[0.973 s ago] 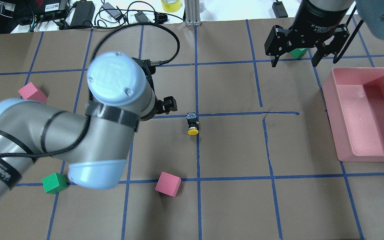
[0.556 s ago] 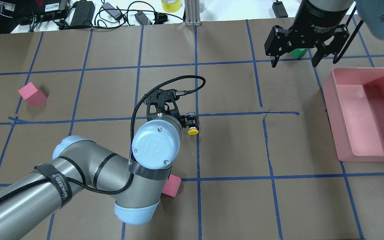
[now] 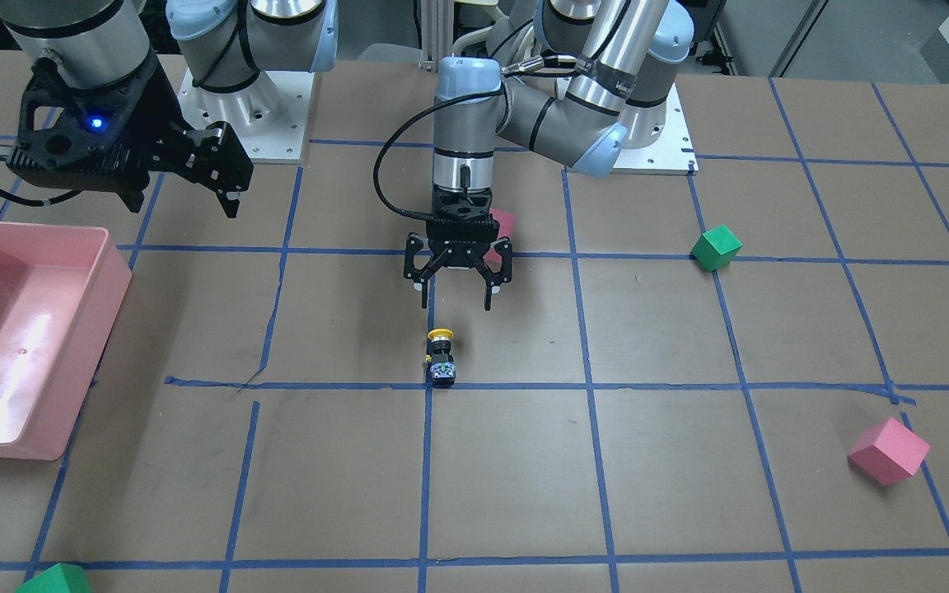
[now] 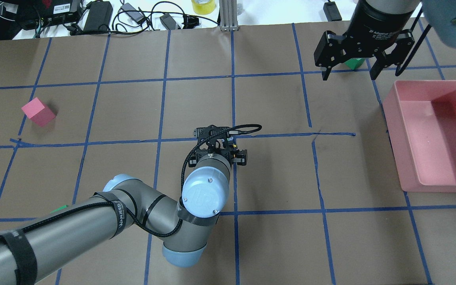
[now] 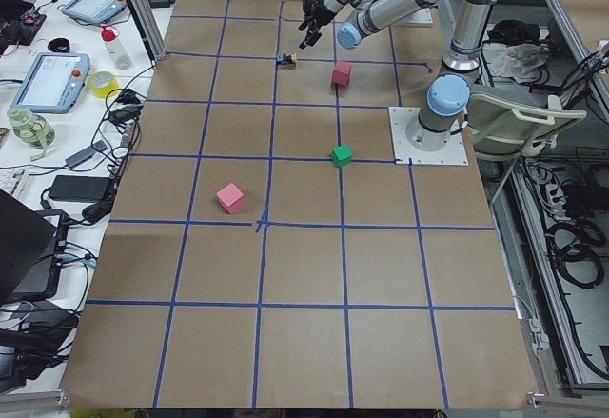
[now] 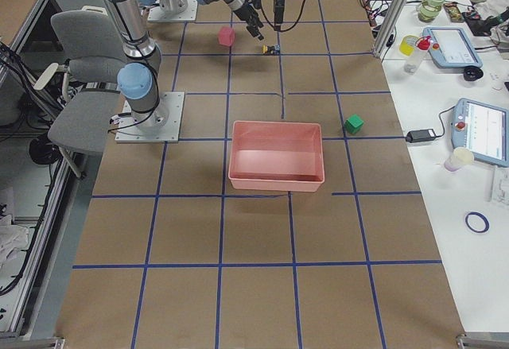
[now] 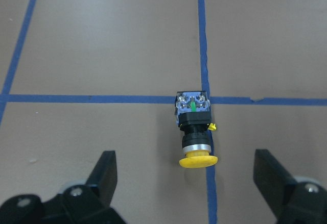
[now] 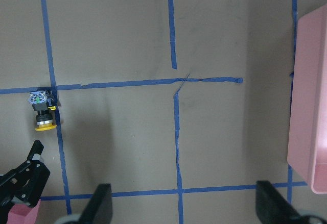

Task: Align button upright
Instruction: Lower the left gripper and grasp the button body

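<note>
The button (image 3: 441, 359) lies on its side on a blue tape line near the table's middle, its yellow cap toward the robot. My left gripper (image 3: 457, 305) hangs open just above it and does not touch it. In the left wrist view the button (image 7: 194, 132) lies between the two spread fingers (image 7: 106, 170). In the overhead view the left wrist hides the button. My right gripper (image 4: 348, 76) is open and empty at the far right, high over the table. Its wrist view shows the button (image 8: 42, 112) at the left.
A pink bin (image 4: 407, 158) stands at the right edge. A pink cube (image 3: 504, 222) sits just behind the left gripper, and another pink cube (image 4: 38, 112) sits at the far left. A green cube (image 3: 716, 247) lies near the left arm's base, and another green cube (image 4: 355, 62) lies near the table's far edge.
My left arm has swung right and lowered from beside the button to right over it, and now hides it in the overhead view. The button and the right arm have not moved.
</note>
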Robot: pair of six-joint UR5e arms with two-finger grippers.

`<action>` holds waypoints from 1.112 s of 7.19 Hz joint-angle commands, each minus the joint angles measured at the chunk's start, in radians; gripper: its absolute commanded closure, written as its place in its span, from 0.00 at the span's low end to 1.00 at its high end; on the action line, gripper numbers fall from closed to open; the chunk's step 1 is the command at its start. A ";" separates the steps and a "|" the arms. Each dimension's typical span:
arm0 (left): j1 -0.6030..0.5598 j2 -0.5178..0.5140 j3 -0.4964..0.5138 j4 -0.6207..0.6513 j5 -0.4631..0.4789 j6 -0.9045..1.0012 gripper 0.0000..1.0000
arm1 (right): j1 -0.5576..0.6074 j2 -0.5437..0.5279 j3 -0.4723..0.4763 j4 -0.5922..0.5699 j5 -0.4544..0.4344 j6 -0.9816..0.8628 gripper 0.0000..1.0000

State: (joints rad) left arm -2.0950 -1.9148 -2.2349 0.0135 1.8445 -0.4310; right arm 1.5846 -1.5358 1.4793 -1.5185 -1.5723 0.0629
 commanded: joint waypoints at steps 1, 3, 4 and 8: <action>0.000 -0.102 0.026 0.080 0.002 0.021 0.05 | 0.000 -0.001 0.007 0.000 0.000 0.000 0.00; 0.000 -0.157 0.024 0.172 0.001 0.021 0.05 | -0.002 0.000 0.007 -0.003 0.000 0.000 0.00; -0.003 -0.167 0.011 0.206 0.001 0.037 0.04 | 0.002 -0.003 0.007 -0.002 0.000 0.000 0.00; -0.019 -0.208 0.009 0.259 -0.002 0.076 0.06 | 0.002 0.000 0.007 -0.009 -0.002 0.000 0.00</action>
State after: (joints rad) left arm -2.1078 -2.1097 -2.2274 0.2496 1.8425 -0.3798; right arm 1.5861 -1.5366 1.4864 -1.5254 -1.5754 0.0629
